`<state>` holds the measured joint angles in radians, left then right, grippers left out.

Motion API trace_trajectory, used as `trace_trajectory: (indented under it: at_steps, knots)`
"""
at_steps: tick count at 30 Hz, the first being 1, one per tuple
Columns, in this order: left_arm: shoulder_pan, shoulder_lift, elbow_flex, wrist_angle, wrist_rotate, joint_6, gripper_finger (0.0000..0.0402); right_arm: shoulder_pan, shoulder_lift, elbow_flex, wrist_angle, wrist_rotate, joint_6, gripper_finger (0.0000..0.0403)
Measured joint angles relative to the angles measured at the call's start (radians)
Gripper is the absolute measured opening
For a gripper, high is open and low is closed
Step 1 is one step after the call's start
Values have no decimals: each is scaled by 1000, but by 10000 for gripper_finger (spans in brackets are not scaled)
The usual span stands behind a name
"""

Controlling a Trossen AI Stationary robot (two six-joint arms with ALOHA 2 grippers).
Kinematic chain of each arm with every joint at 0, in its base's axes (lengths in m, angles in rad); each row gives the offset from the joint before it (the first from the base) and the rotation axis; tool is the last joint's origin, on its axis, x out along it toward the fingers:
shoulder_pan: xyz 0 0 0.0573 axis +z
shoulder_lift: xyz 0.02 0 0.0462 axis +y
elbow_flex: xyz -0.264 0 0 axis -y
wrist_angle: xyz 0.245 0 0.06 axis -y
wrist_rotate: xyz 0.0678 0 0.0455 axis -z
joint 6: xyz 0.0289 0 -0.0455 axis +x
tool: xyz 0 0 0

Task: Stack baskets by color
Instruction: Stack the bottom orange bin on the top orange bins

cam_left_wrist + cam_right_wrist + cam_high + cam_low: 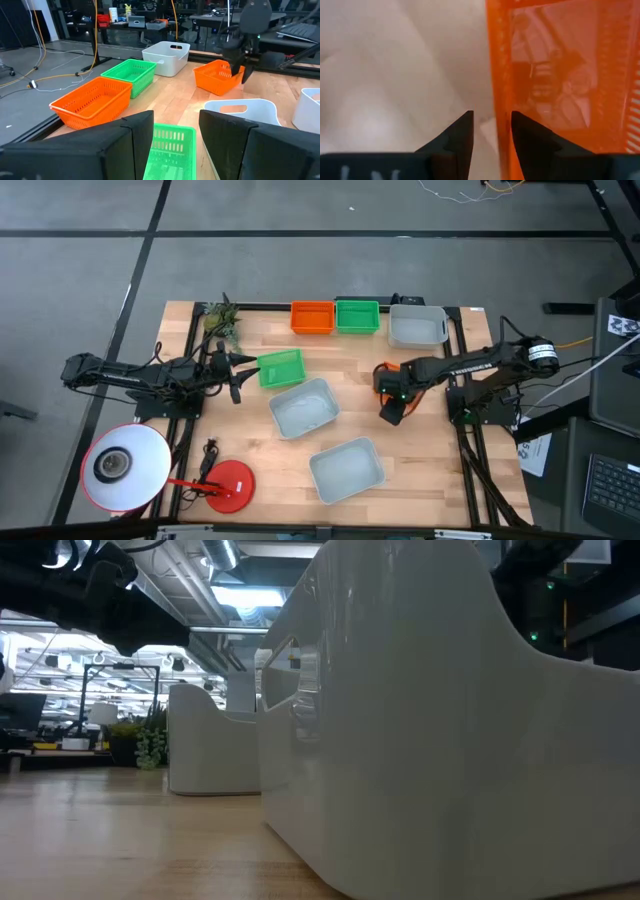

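Along the far edge stand an orange basket (312, 317), a green basket (357, 315) and a pale grey basket (417, 326). Another green basket (279, 368) sits just ahead of my open left gripper (237, 370), beyond its fingertips (172, 150). Two grey baskets (303, 407) (346, 470) rest on the table's middle and near part. My right gripper (392, 395) points down at a second orange basket (383, 375), which sits on the table (217, 77). It is open, with its fingers on either side of one wall (500, 100). My right gripper stands over the orange basket's side wall (501, 115) from above, one finger inside the basket and one outside. A gap shows between the outer finger (465, 132) and the wall. Whether the inner finger touches the wall, I cannot tell.
A red lamp with a white shade (130, 465) and a round red base (230, 485) stands at the near left corner. A small plant (222, 320) is at the far left. A grey basket (450, 740) fills most of the low view, with another (210, 745) behind it.
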<state>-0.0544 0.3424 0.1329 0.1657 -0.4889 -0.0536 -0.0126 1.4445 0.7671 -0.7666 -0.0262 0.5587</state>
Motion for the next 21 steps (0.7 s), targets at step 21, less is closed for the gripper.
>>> trace_trajectory:
  at_steps: [21]
  knots:
    - [0, 0, 0, 0, 0, -19, 153, -129, 1, 576, 389, 208, -936, 2]
